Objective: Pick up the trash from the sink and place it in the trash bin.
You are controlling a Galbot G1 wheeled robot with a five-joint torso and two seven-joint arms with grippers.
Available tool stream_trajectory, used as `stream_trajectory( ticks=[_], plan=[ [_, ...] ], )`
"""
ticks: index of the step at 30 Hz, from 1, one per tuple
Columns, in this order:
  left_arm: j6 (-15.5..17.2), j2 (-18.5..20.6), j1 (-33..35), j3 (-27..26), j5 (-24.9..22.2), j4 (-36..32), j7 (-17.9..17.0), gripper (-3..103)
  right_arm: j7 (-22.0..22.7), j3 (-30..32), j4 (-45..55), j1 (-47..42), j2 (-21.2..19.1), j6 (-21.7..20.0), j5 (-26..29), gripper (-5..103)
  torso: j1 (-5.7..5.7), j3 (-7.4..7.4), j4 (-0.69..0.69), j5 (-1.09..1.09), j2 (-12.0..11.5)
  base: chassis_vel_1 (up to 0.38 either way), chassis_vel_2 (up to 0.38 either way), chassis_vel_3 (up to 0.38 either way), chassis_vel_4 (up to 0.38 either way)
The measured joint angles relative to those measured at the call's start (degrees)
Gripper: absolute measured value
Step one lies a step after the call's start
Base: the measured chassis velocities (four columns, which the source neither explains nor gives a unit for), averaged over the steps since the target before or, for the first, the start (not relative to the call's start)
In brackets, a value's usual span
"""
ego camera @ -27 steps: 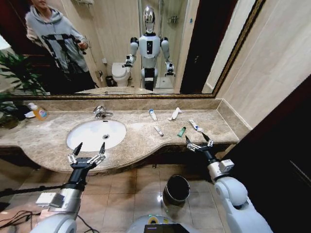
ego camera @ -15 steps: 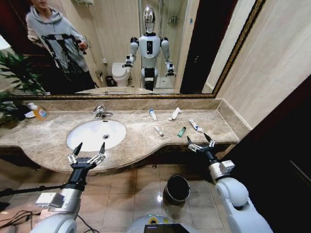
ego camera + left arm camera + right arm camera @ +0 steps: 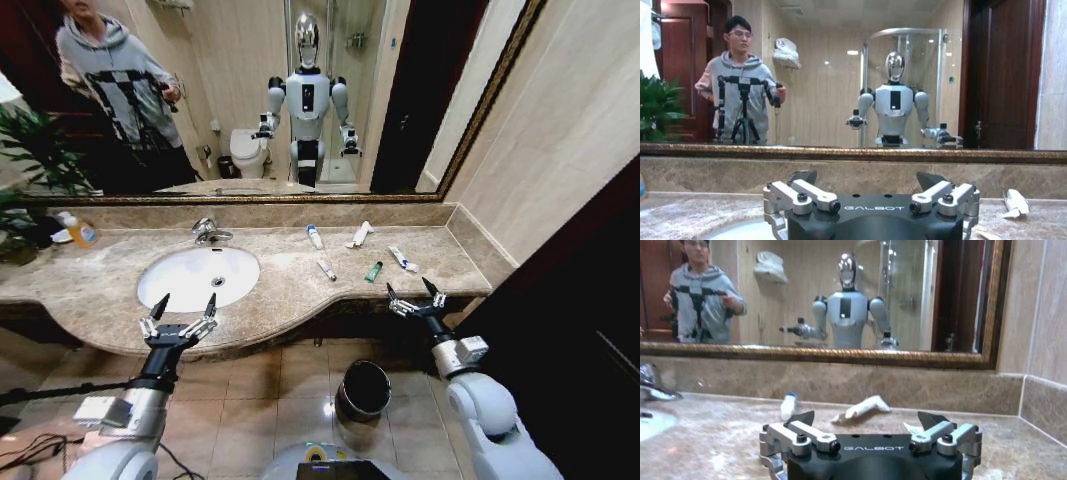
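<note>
Five items: the trash lies on the worktop [image 3: 300,285] right of the sink [image 3: 198,276]: white tube [image 3: 315,236], white sachet [image 3: 359,234], small tube [image 3: 326,269], green tube [image 3: 373,271], blue-marked tube [image 3: 402,259].
Change: the right pincer [image 3: 414,296] has drifted slightly right and lower along the worktop's front edge, fingers spread, empty; no pickup begun.
Left pincer [image 3: 180,317]: unmoved, released, before the sink.
Bin [image 3: 364,389]: on the tiled floor below, between the arms.
Surface: brown marble, chrome faucet [image 3: 209,231].
Room: wall mirror, tiled walls.
</note>
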Motion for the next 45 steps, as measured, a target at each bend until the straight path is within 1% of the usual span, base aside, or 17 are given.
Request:
stream_trajectory(
  ticks=[4,5,7,9,11,14,15,18,23,26,30,34,36,38,40,41,45],
  plan=[
    [0.00,0.00,0.00,0.00,0.00,-0.01,-0.01,100,-0.05,-1.34,-6.14,6.75,-4.03,-1.57,2.48,100,0.01,0.00,0.01,0.00,0.00,0.000,0.000,0.000,0.000],
    [0.00,0.00,0.00,0.00,0.00,-0.01,-0.01,100,-0.05,-1.34,-6.14,6.75,-4.03,-1.57,2.48,100,0.01,0.00,0.01,0.00,0.00,0.000,0.000,0.000,0.000],
    [0.00,0.01,0.00,0.00,0.00,0.00,0.00,100,-0.37,-2.47,-9.71,10.33,-5.08,-1.81,2.99,100,0.00,0.01,0.00,0.00,0.00,0.000,0.000,0.000,0.000],
    [0.00,0.00,0.00,0.00,0.00,0.00,0.00,100,-0.73,-3.57,-14.06,14.39,-5.32,-1.97,3.03,100,0.00,0.01,0.01,0.00,0.00,0.000,0.000,0.000,0.000],
    [0.00,0.00,0.00,0.00,0.00,0.00,-0.01,100,-0.81,-3.94,-15.85,15.86,-5.32,-2.03,3.02,100,0.00,0.01,0.01,0.00,0.00,0.000,0.000,0.000,0.000],
    [0.00,0.00,0.00,0.00,0.00,0.00,-0.01,100,-1.38,-5.03,-23.90,21.60,-5.53,-1.98,2.91,100,0.01,0.01,0.02,0.01,0.00,0.000,0.000,0.000,0.000],
    [0.00,0.00,0.00,0.00,0.00,0.00,-0.01,100,-1.38,-5.03,-23.90,21.60,-5.53,-1.98,2.91,100,0.01,0.01,0.02,0.01,0.00,0.000,0.000,0.000,0.000],
    [0.00,0.00,0.00,0.00,0.00,0.00,0.00,100,-1.83,-5.19,-30.39,25.39,-6.19,-1.28,2.88,100,0.01,0.01,0.01,-0.01,0.00,0.000,0.000,0.000,0.000],
    [0.00,0.00,0.00,0.00,0.00,0.00,0.00,100,-2.61,-5.21,-35.60,27.69,-6.76,-0.09,3.04,100,0.01,0.01,0.01,0.00,-0.01,0.000,0.000,0.000,0.000],
    [0.00,0.00,0.00,0.00,0.00,0.00,0.00,100,-3.53,-5.33,-38.56,28.35,-7.14,0.86,5.00,100,0.01,0.00,0.00,0.00,0.00,0.000,0.000,0.000,0.000],
    [0.00,0.00,0.00,0.00,0.00,0.00,0.00,100,-4.48,-5.72,-40.77,29.58,-7.01,2.37,6.01,100,0.00,0.00,0.01,0.00,0.00,0.000,0.000,0.000,0.000],
    [0.00,0.00,0.00,0.00,0.00,0.00,0.00,100,-5.27,-6.35,-42.01,30.85,-6.95,2.85,6.16,101,0.01,0.00,0.01,-0.01,0.00,0.000,0.000,0.000,0.000],
    [0.00,0.00,0.00,0.00,0.00,0.00,0.00,100,-5.82,-6.81,-43.37,32.16,-6.70,3.11,5.91,94,0.01,0.00,0.01,-0.01,0.00,0.000,0.000,0.000,0.000],
    [0.00,0.00,0.00,0.00,0.00,0.00,0.00,100,-5.95,-6.94,-43.79,32.57,-6.57,3.18,5.82,94,0.01,0.00,0.01,-0.01,0.00,0.000,0.000,0.000,0.000],
    [0.00,0.00,0.00,0.00,0.00,0.00,-0.01,100,-6.25,-7.16,-44.54,33.41,-6.21,3.17,5.58,86,0.01,0.00,0.01,0.00,0.00,0.000,0.000,0.000,0.000],
    [0.00,0.00,0.00,0.00,0.00,0.00,-0.01,100,-6.25,-7.16,-44.54,33.41,-6.21,3.17,5.58,86,0.01,0.00,0.01,0.00,0.00,0.000,0.000,0.000,0.000],
    [0.00,0.00,0.00,0.00,0.00,0.00,0.00,100,-6.61,-7.20,-44.76,33.81,-6.03,3.09,5.36,71,0.00,0.00,0.01,-0.01,0.00,0.000,0.000,0.000,0.000]
  ],
)
